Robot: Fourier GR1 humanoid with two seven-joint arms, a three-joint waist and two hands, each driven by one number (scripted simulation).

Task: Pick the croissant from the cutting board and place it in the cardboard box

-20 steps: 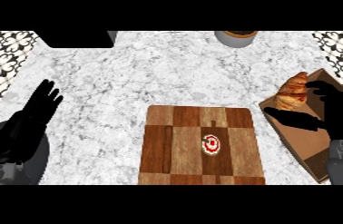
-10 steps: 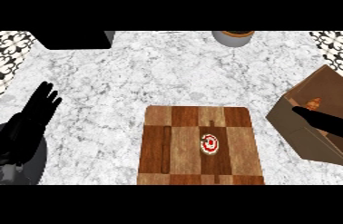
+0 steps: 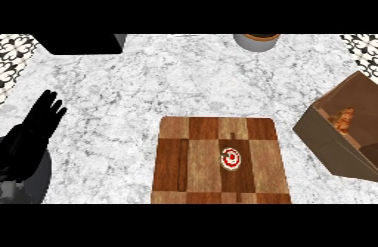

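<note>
The left hand (image 3: pixel 37 128) rests open at the counter's (image 3: pixel 148 86) left edge, fingers straight and pointing up, well apart from the cutting board (image 3: pixel 214 161). Bare marble lies between them. The croissant (image 3: pixel 343 117) seems to lie inside the cardboard box (image 3: pixel 336 141) at the right edge; the right hand shows nowhere.

Matte black robot left hand (image 3: pixel 35 136) with slim, tapering fingers, broad dark palm, a paler grey forearm (image 3: pixel 21 188) seemingly behind it, seams and markings too dark to discern
</note>
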